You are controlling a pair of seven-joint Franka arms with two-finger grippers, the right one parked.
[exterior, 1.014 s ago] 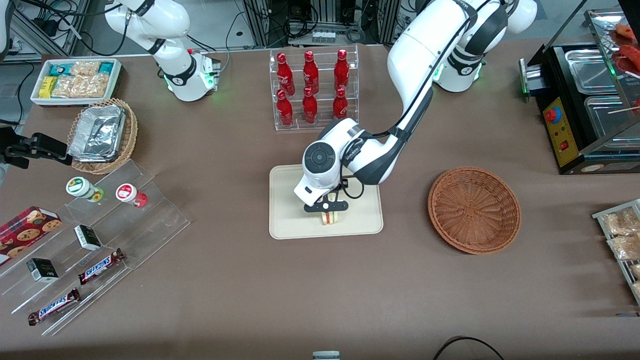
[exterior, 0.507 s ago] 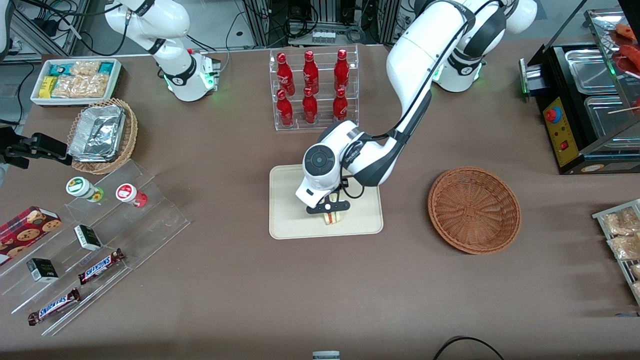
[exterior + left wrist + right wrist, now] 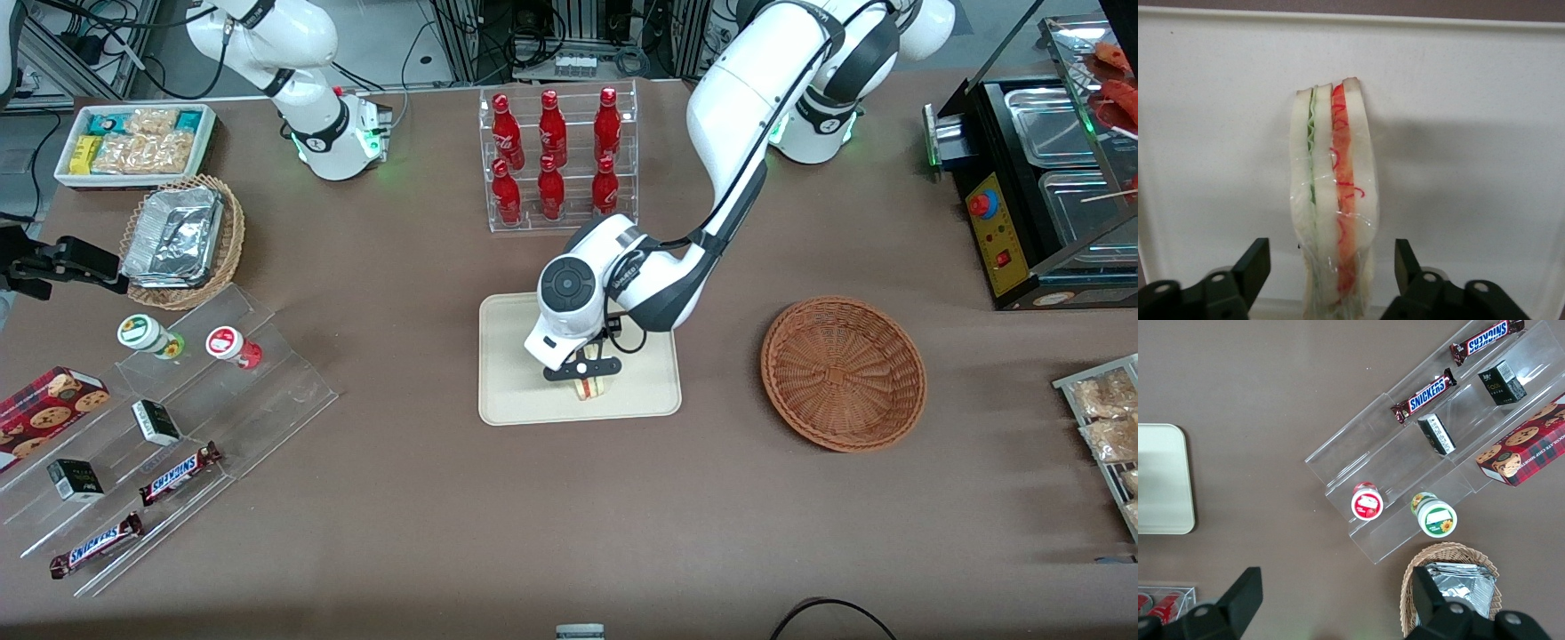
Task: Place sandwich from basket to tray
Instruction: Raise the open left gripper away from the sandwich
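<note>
Cream-beige and flat, the tray (image 3: 516, 391) sits on the brown surface (image 3: 569, 516) near the middle, and the sandwich (image 3: 589, 387) stands on it on edge, close to the tray's rim nearest the front camera. In the wrist view the sandwich (image 3: 1335, 200) shows pale bread slices wrapped in clear film, with a green stripe and a red-orange stripe running along its cut edge. The pincer (image 3: 584, 372) hangs directly over the sandwich, low above the tray. Its two black fingers (image 3: 1253, 267) stand spread, one on each side of the sandwich with a gap of bare tray showing between each finger and the bread, so the pincer is released and grips nothing; the sandwich rests on the tray (image 3: 1471, 133) by itself.

Reddish-brown and woven, the basket (image 3: 843, 373) lies well apart from the tray, toward the working arm's end of the surface, with nothing visible in its bowl. Farther from the front camera than the tray, a clear rack of red bottles (image 3: 556, 160) stands upright. Toward the parked arm's end there is a lighter wicker basket with foil containers (image 3: 182, 240), a white box of snack packets (image 3: 135, 142), and a clear stepped stand (image 3: 178, 444) carrying chocolate bars, small boxes and two round tubs
</note>
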